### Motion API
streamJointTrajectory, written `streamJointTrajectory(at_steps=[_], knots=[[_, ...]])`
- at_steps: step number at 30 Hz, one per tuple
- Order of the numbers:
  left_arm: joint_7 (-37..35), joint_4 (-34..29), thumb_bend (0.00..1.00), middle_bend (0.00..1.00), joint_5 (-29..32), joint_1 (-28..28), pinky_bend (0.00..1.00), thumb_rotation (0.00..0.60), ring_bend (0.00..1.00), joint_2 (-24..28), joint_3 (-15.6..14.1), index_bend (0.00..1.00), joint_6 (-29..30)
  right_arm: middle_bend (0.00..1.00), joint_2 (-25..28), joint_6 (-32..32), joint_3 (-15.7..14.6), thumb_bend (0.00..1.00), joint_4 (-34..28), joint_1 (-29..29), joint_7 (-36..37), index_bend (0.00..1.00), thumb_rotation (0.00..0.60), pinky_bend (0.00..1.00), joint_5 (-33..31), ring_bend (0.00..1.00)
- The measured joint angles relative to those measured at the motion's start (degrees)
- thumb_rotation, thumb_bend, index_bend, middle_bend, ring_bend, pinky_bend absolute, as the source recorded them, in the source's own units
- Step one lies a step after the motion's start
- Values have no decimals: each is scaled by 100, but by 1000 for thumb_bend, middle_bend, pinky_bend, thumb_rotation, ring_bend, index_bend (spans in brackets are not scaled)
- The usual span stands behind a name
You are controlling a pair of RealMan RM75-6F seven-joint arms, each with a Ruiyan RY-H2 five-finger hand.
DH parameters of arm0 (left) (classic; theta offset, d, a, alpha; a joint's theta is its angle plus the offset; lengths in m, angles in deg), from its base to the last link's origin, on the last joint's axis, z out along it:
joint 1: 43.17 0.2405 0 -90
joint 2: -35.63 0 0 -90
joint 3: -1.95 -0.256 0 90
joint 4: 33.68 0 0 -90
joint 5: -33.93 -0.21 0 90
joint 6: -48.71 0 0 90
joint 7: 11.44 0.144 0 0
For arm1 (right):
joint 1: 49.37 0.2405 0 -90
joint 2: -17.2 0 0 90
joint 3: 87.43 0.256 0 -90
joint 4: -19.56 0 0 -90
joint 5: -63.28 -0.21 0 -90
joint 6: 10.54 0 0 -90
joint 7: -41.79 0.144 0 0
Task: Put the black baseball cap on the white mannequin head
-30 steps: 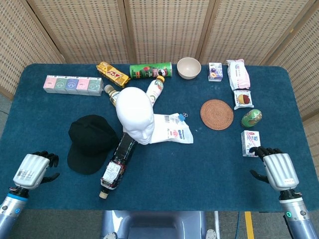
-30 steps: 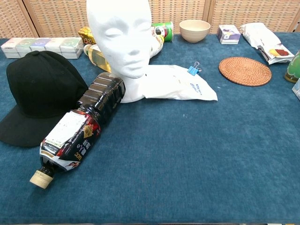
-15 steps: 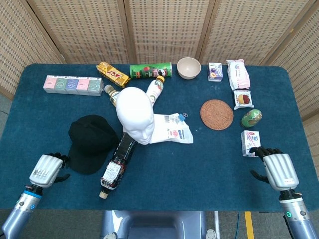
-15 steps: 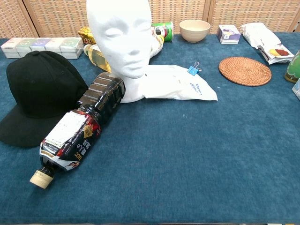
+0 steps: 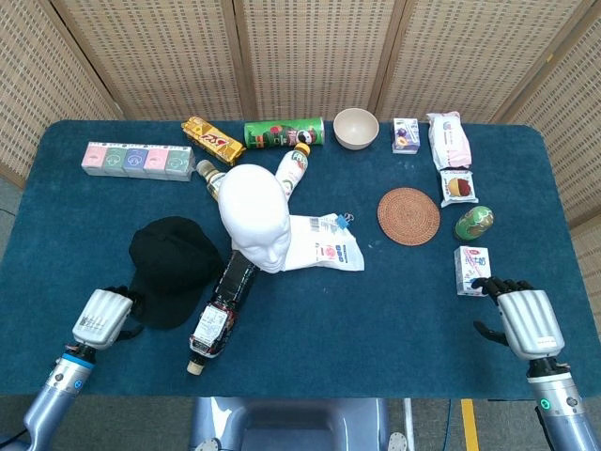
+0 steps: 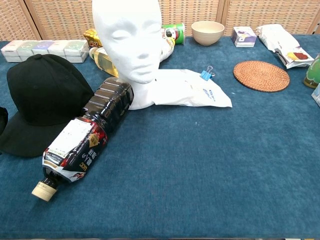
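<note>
A: Where is the black baseball cap point(image 5: 175, 271) seen?

B: It is laid flat on the blue bench point(image 5: 394, 301), just beyond the dark fingers point(image 5: 125, 300) of the left hand point(image 5: 103, 318), which are at its brim edge; contact cannot be told. The white mannequin head point(image 5: 255, 218) is stood upright just past the cap, away from those fingers.

A: And the hands?

B: Both are shown in the head view; only the left fingertips are also shown in the chest view. The right hand point(image 5: 528, 319) is held near the bench's edge, fingers point(image 5: 495, 285) spread and empty, just beside a small white carton point(image 5: 472, 268). The left fingers are curled forward; whether anything is gripped cannot be told.

A: What is added by the chest view?

B: The mannequin's face is seen front-on, and a dark bottle point(image 6: 84, 137) is laid against its neck, beside the cap.
</note>
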Motion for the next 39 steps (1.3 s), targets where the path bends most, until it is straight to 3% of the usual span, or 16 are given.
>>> streamJointTrajectory(at_steps=[15,25,29,35,39], knots=[[-48,281,84,638,12,-94,634,600,518,-270,-49,599,-22,459,25,17,3,149,8,-14,20,360,600,506,-32,516],[-248,724,134,637,-8,-153,629,600,504,-617,103,599,313,459,26,23,15,149,26,-15,26,360,600,506,-53,516],[-498,1073,152,564,-61,-214,593,600,435,-870,234,590,625,459,33,18,25,149,21,-11,25,359,600,506,-51,516],[-787,1429,164,446,-147,-401,523,600,336,-1140,415,471,925,459,44,9,31,150,22,-21,24,358,600,506,-70,515],[-924,1523,186,397,-167,-496,463,600,283,-1217,511,446,1052,459,49,-2,39,149,18,-24,24,358,600,506,-77,515]])
